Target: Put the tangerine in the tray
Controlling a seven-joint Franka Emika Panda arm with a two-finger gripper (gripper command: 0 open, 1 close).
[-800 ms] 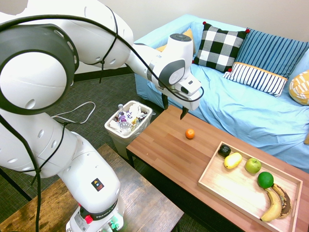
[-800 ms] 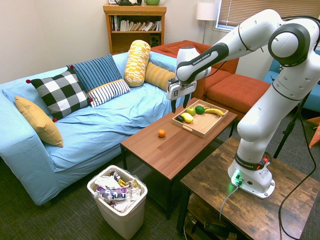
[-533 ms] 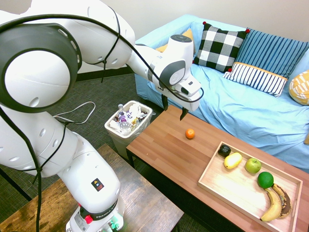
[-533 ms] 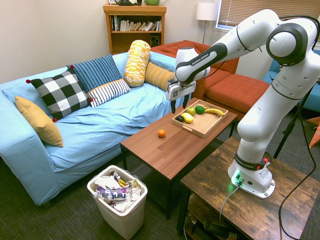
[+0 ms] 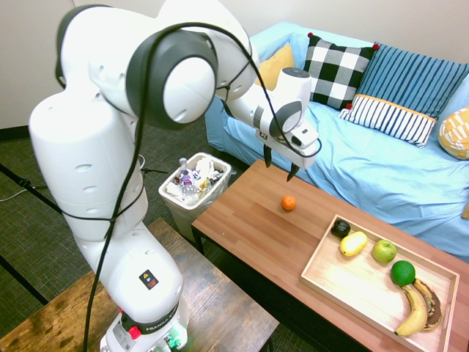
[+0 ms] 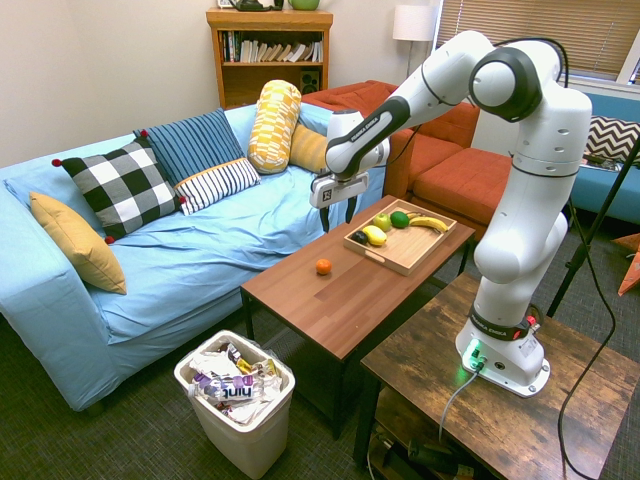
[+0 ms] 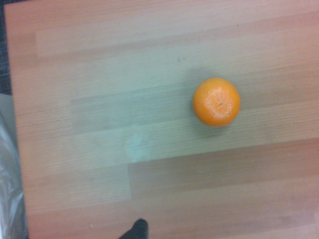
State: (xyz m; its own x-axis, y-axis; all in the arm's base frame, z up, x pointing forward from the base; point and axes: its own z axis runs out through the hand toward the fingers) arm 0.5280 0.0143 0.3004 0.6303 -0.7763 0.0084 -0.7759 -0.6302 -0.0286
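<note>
The small orange tangerine lies on the brown wooden coffee table, apart from the tray. The light-wood tray sits at the table's other end and holds a lemon, a green apple, a lime, bananas and a small dark fruit. My gripper hangs open in the air above the table, well above and to one side of the tangerine, with nothing between its fingers.
A blue sofa with several cushions runs along the table's far side. A white bin full of wrappers stands on the floor by the table's end. A darker wooden table bears the arm.
The arm has swung and reached further over the table, carrying the open gripper closer to the tangerine. The tangerine and the tray have not moved.
</note>
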